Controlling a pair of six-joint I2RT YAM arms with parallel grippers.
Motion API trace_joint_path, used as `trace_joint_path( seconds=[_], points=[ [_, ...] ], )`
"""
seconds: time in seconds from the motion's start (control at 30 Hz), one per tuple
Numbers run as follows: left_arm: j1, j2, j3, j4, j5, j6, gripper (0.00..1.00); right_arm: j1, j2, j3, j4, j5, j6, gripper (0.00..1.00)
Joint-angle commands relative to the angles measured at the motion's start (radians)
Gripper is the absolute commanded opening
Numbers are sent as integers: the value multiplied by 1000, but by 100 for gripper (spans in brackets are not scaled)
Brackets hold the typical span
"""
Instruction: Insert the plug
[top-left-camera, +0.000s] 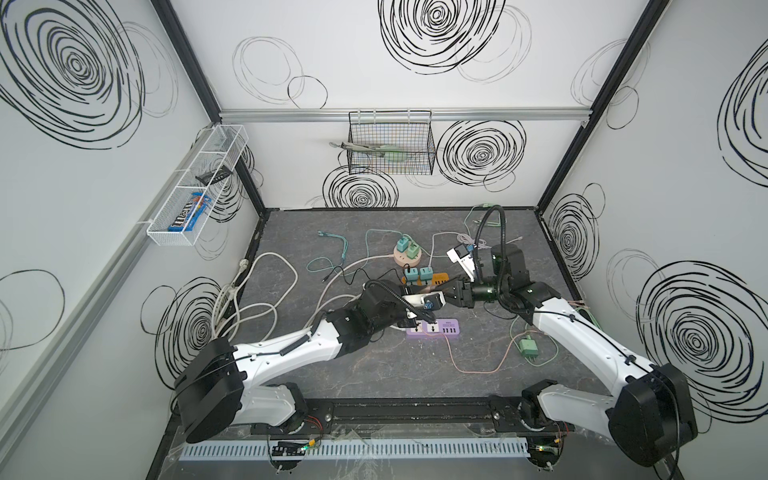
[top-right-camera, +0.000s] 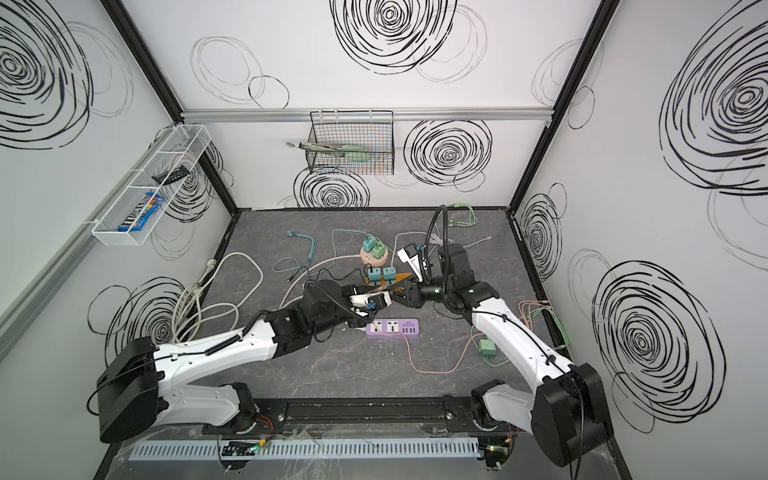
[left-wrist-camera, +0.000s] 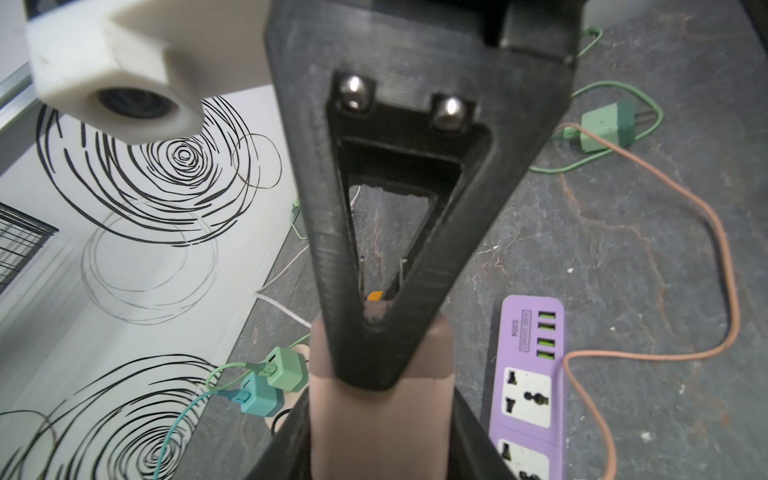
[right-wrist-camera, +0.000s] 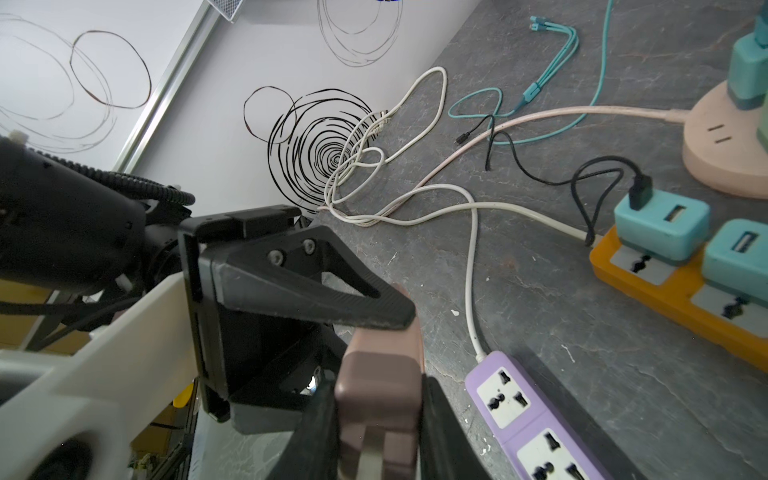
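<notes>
left tool (left-wrist-camera: 380, 401), right tool (right-wrist-camera: 379, 397): both clenched on plug (left-wrist-camera: 380, 436) | plug off desk (top-left-camera: 374, 374), near strip (top-left-camera: 433, 329) | strip's 2 sockets (right-wrist-camera: 505, 399) unblocked

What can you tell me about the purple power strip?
The strip is a flat lilac plastic bar lying face up on the grey table, nearer the arms' bases than the orange strip. It carries two white-faced universal sockets, both empty, then four USB ports with green inserts and a small printed label. A white cord leaves the socket end. A salmon cable skirts one long edge; contact is unclear.
</notes>
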Motion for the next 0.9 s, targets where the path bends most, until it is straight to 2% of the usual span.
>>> trace_joint_path(
  seconds=[0.0, 0.03, 0.07, 0.17, 0.23, 0.3, 0.37, 0.53, 0.67, 0.87],
  points=[
    [40, -29, 23, 125, -19, -165, 75, 2, -29, 26, 3, 54, -5, 0],
    [71, -49, 25, 124, 24, -258, 89, -3, -42, 20, 30, 62, 7, 0],
    [122, -72, 29, 114, 109, -364, 98, -11, -59, 8, 78, 56, 29, 0],
    [303, -120, 29, 115, 402, -646, 97, -27, -102, -16, 225, 5, 100, 0],
    [383, -135, 32, 105, 506, -780, 98, -28, -121, -18, 289, -7, 118, 0],
    [437, -149, 38, 88, 610, -860, 99, -27, -134, -11, 331, -14, 122, 0],
    [458, -163, 37, 96, 672, -935, 98, -28, -136, -4, 373, -34, 131, 0],
    [458, -162, 47, 137, 738, -1067, 96, -11, -114, 13, 464, -78, 192, 2],
    [447, -122, 53, 232, 818, -1148, 92, 20, -96, 22, 497, -82, 205, 3],
    [387, -43, 101, 304, 960, -1182, 79, 62, -75, 31, 537, -77, 218, 4]
  ],
)
